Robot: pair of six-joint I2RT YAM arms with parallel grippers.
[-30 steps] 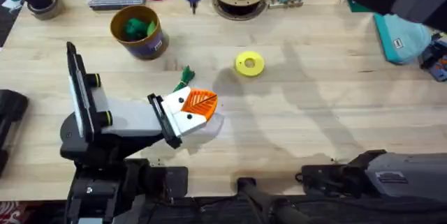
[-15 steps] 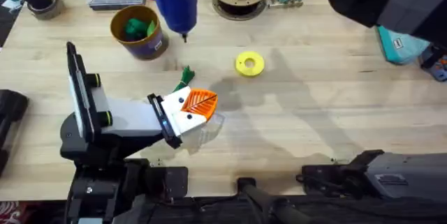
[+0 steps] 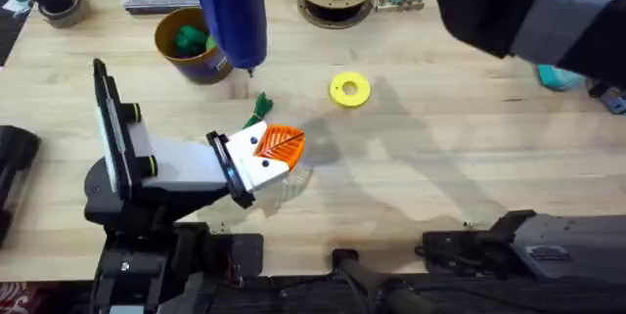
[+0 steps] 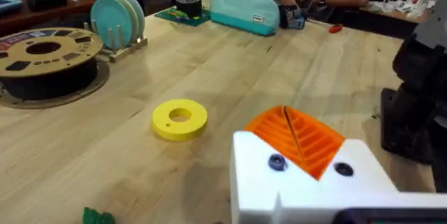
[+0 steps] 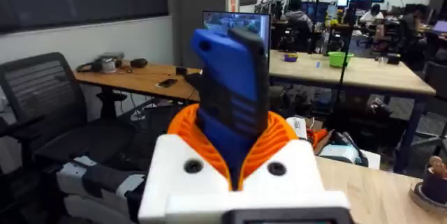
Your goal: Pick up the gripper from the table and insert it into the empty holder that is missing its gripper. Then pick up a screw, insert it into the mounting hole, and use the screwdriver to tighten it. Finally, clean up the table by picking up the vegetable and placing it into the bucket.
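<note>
Overhead view: the left pincer (image 3: 266, 162) lies low over the counter (image 3: 440, 177) at roughly 8 o'clock from centre, its white holder (image 3: 245, 157) carrying an orange gripper (image 3: 282, 145) with the ribbed face up. How far its fingers stand apart cannot be told. The vegetable (image 3: 259, 109) lies on the counter at 12 o'clock from that pincer, just beside it. The bucket (image 3: 196, 45) stands at 11 o'clock from the vegetable, with green lumps inside. The screwdriver (image 3: 233, 11) hangs tip-down above the counter, partly covering the bucket's right rim; its thin tip (image 3: 249, 71) points at bare wood between bucket and vegetable. A yellow disc (image 3: 349, 90) rests at 3 o'clock from the vegetable, well apart.

Right wrist view: the right pincer (image 5: 236, 158) is clamped on the blue screwdriver body (image 5: 234, 91), orange ribbed pads (image 5: 283, 137) pressing both sides.

Left wrist view: two dark screw heads (image 4: 277, 162) sit in the white finger base beside the orange pad.
</note>
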